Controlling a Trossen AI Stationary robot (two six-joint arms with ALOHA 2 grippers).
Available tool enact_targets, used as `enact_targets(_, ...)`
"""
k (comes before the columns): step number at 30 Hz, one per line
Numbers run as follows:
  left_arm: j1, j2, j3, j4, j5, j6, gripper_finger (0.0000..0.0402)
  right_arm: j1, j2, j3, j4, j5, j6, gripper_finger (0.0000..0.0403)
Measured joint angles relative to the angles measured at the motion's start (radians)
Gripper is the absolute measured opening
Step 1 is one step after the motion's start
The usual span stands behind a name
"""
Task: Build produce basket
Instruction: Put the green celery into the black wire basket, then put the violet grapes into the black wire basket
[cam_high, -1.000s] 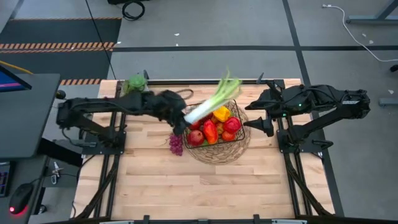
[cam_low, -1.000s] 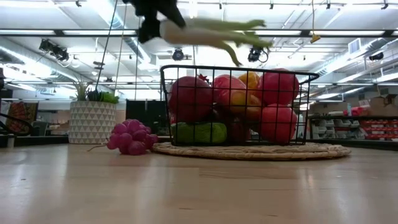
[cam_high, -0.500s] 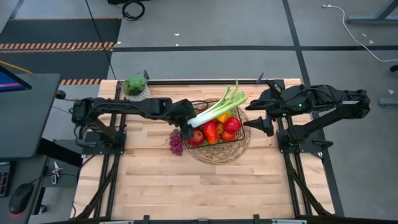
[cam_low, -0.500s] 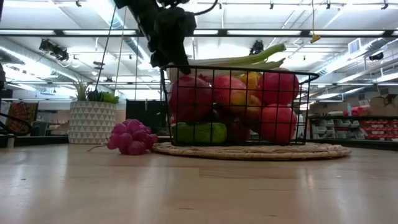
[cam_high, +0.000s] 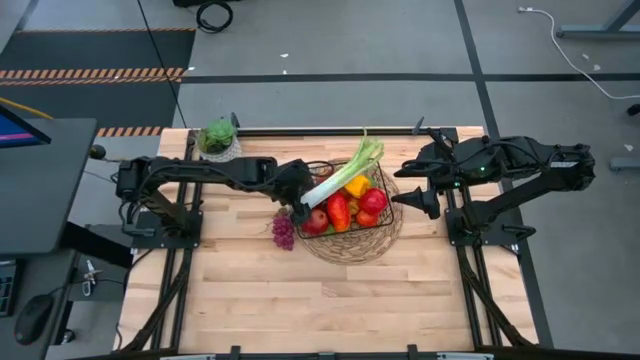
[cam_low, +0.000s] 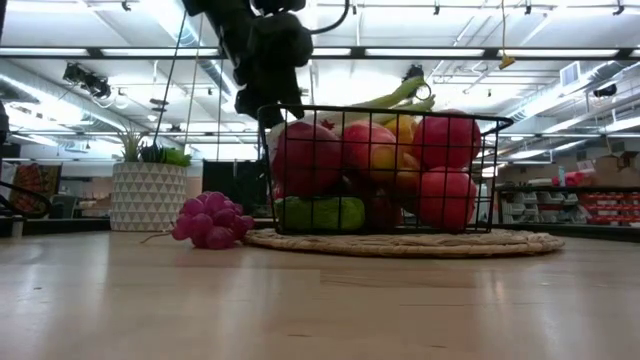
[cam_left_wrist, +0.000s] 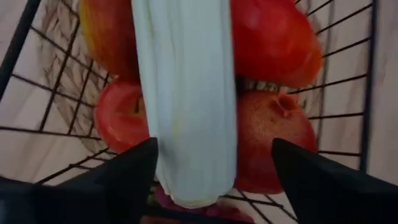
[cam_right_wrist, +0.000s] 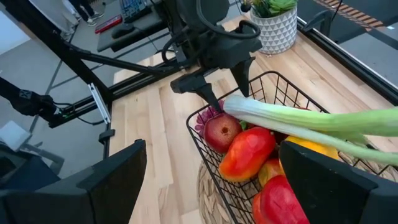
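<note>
We see the left tool (cam_high: 303, 200) open astride the leek (cam_high: 345, 177) lying across the basket (cam_high: 392, 232) top, so withdrawing carelessly risks dragging the leek off the fruit.

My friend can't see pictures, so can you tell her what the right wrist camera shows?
A long white-and-green leek lies across the top of a dark wire basket filled with red apples and peppers. The left gripper hangs open at the leek's white end, over the basket's rim. Behind it, a leafy plant in a white pot stands on the wooden table.
</note>
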Motion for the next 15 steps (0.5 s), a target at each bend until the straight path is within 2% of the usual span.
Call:
enact_targets(4,0.001,-0.023,0.000,-0.004,0.004,-0.004,0.0343,0.000,0.000,0.000,0.000,0.000,-0.001,0.0370)
enact_targets(10,0.001,-0.086,0.000,-0.006,-0.022,0.001,0.0347,0.000,0.000,0.000,0.006,0.000,-0.004,0.0370)
enact_targets(15,-0.044,-0.173,0.001,-0.155,-0.029,0.018,0.0347,0.003,0.000,0.000,0.006,0.000,0.007,0.0370)
